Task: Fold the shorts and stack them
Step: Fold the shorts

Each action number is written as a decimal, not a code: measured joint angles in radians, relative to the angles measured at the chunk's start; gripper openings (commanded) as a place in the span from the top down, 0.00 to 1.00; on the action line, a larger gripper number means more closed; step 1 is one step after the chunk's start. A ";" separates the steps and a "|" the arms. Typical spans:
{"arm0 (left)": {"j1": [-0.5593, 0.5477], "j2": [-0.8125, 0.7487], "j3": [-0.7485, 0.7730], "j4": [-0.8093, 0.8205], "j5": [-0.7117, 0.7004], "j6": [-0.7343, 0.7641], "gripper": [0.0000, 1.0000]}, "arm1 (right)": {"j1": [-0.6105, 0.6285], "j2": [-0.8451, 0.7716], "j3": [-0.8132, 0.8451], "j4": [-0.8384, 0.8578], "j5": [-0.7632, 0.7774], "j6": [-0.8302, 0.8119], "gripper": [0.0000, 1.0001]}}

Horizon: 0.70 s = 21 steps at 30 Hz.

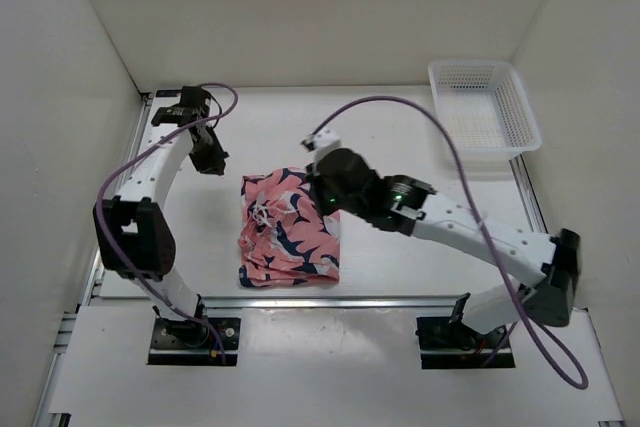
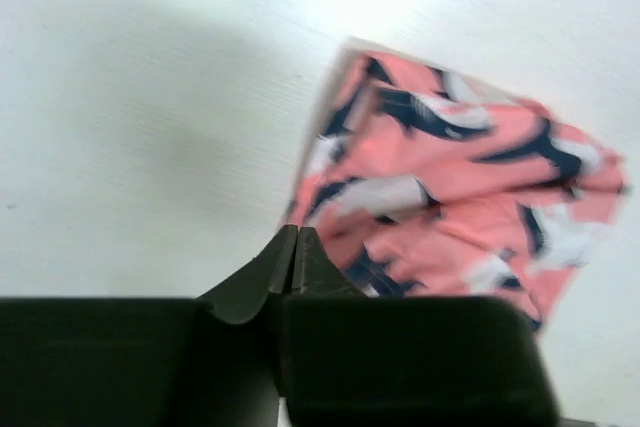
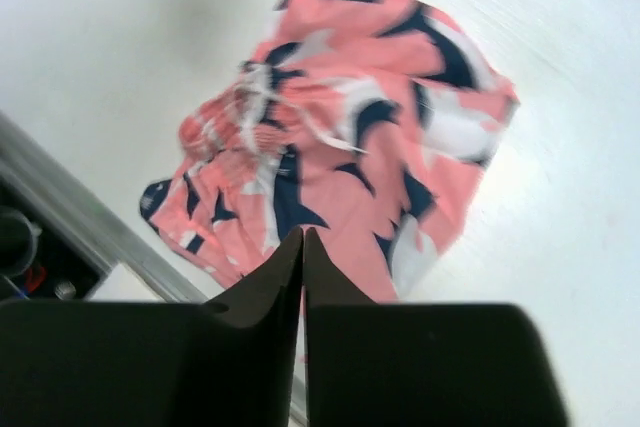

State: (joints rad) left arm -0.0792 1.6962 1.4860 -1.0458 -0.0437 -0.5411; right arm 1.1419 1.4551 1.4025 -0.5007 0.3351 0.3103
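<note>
The salmon-pink shorts (image 1: 288, 229) with navy and white shapes lie folded in a rumpled bundle on the white table, near its front edge. They also show in the left wrist view (image 2: 460, 187) and the right wrist view (image 3: 350, 167). My left gripper (image 1: 210, 159) is shut and empty, to the left of and beyond the shorts; its tips show in the left wrist view (image 2: 296, 232). My right gripper (image 1: 322, 187) is shut and empty, above the shorts' far right corner; its tips show in the right wrist view (image 3: 303, 237).
A white plastic mesh basket (image 1: 484, 119) stands at the back right of the table. White walls enclose the table on the left, back and right. A metal rail (image 1: 300, 302) runs along the table's front edge.
</note>
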 measured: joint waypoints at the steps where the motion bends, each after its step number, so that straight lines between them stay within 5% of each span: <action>1: -0.018 -0.028 0.016 -0.010 -0.008 0.018 0.90 | -0.042 -0.053 -0.051 0.011 -0.006 0.035 1.00; 9: -0.293 -0.149 -0.048 -0.020 0.146 0.109 0.90 | -0.382 -0.082 -0.338 0.008 -0.227 0.229 1.00; 13: -0.308 -0.094 -0.148 0.006 0.217 0.119 0.90 | -0.402 0.009 -0.338 0.050 -0.342 0.234 1.00; 21: -0.293 0.197 -0.150 0.075 0.138 0.134 0.90 | -0.401 0.327 -0.198 0.135 -0.467 0.204 1.00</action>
State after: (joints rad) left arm -0.3717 1.8931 1.3361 -0.9707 0.0944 -0.4072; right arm 0.7414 1.7817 1.2041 -0.3656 -0.1314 0.5148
